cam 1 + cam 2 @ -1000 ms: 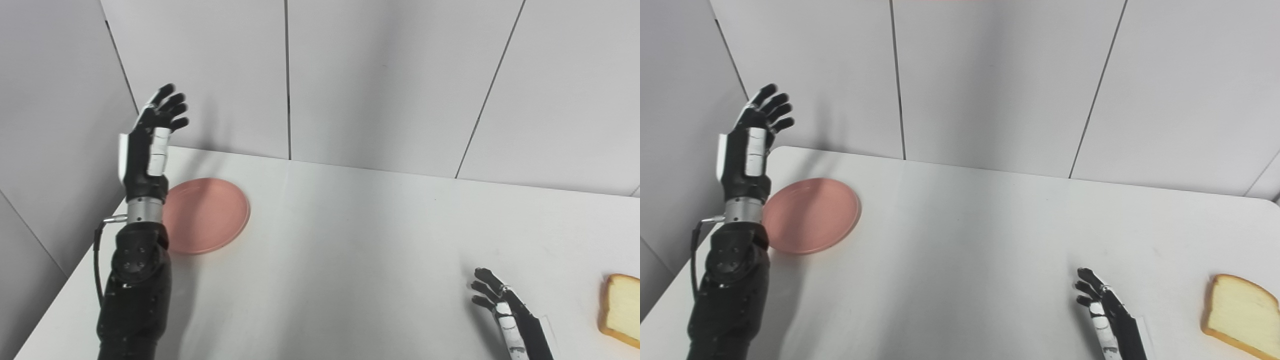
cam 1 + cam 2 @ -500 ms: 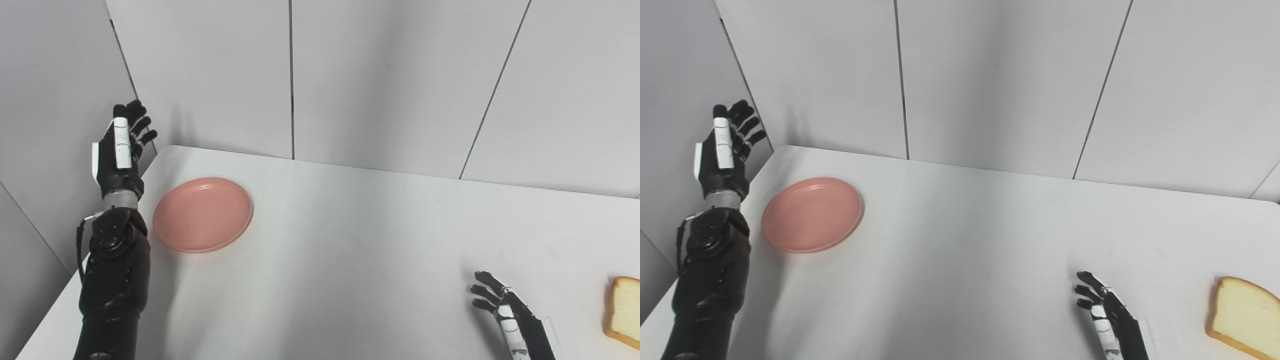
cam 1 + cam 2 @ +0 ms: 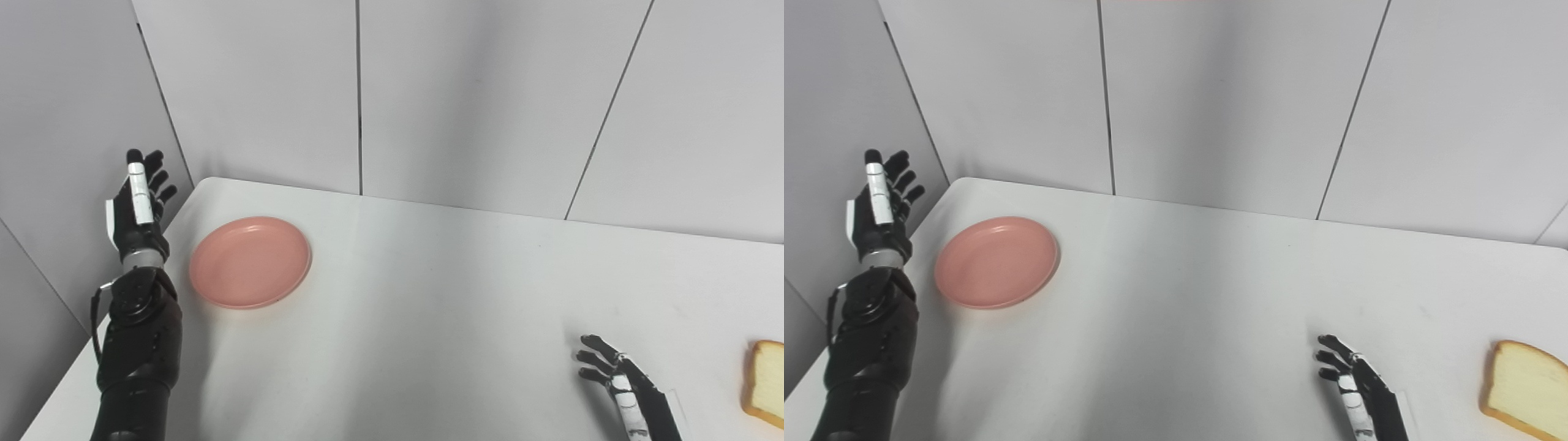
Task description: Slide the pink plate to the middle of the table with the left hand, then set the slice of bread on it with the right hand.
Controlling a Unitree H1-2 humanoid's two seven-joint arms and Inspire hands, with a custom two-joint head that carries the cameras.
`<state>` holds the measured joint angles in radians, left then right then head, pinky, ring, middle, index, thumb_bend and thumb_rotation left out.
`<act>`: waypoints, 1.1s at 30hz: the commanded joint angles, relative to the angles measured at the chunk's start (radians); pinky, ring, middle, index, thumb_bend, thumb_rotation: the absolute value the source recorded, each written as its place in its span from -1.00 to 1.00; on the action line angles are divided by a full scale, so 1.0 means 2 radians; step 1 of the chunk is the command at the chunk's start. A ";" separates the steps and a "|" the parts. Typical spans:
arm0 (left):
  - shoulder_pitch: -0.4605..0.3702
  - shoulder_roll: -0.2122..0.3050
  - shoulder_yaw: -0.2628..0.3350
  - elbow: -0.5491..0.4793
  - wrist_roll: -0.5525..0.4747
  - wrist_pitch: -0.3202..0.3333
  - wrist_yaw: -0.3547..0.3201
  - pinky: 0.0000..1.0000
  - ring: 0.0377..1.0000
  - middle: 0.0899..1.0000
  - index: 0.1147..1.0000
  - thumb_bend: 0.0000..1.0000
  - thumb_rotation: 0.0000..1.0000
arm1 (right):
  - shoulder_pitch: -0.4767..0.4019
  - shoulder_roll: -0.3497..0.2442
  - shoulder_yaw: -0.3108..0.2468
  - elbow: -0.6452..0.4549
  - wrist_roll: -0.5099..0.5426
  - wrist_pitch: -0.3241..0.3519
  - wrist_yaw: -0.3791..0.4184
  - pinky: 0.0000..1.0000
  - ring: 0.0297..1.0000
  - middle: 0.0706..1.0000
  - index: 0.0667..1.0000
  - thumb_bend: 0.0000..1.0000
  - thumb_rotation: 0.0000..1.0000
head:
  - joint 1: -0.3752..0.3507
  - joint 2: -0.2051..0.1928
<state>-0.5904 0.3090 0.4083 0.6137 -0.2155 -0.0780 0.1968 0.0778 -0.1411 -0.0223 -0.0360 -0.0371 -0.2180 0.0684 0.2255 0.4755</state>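
In the left eye view, the pink plate (image 3: 250, 261) lies flat on the white table (image 3: 429, 294), toward the table's far left corner. The left hand (image 3: 137, 207) is raised just beyond the table's left edge, beside the plate and apart from it, fingers spread and holding nothing. Nothing lies between hand and plate. Well away from the plate, near the table's front right, the right hand (image 3: 612, 373) is low over the tabletop, fingers loosely apart and empty. The slice of bread (image 3: 764, 384) lies beyond that hand, cut off by the frame edge.

In the right eye view, the bread (image 3: 1525, 390) shows nearly whole, and the table's far right corner is visible.
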 commanded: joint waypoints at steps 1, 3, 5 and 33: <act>-0.011 0.012 -0.001 -0.003 0.010 -0.016 0.011 0.54 0.72 0.67 0.36 0.63 0.82 | 0.015 0.000 0.002 0.001 0.000 0.008 0.001 0.46 0.54 0.63 0.49 0.51 1.00 | -0.001 0.001; -0.011 0.014 -0.002 0.012 0.008 -0.023 0.011 0.49 0.71 0.67 0.37 0.64 0.82 | 0.015 0.000 0.002 -0.004 0.000 0.015 0.001 0.47 0.55 0.63 0.50 0.53 1.00 | -0.003 0.003; -0.013 0.015 0.000 0.034 0.002 -0.032 0.007 0.48 0.70 0.67 0.37 0.65 0.80 | 0.015 0.000 0.002 -0.005 0.001 0.016 0.002 0.48 0.56 0.64 0.51 0.54 1.00 | -0.002 0.004; 0.045 -0.031 -0.064 -0.011 -0.009 -0.043 -0.082 0.50 0.62 0.57 0.55 0.67 0.69 | 0.020 0.003 0.013 -0.031 -0.017 0.024 -0.006 0.44 0.52 0.64 0.53 0.45 1.00 | -0.020 0.017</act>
<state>-0.4923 0.2482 0.2881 0.6219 -0.2320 -0.1716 0.0393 0.1037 -0.1351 -0.0044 -0.0791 -0.0627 -0.1993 0.0500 0.1857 0.5077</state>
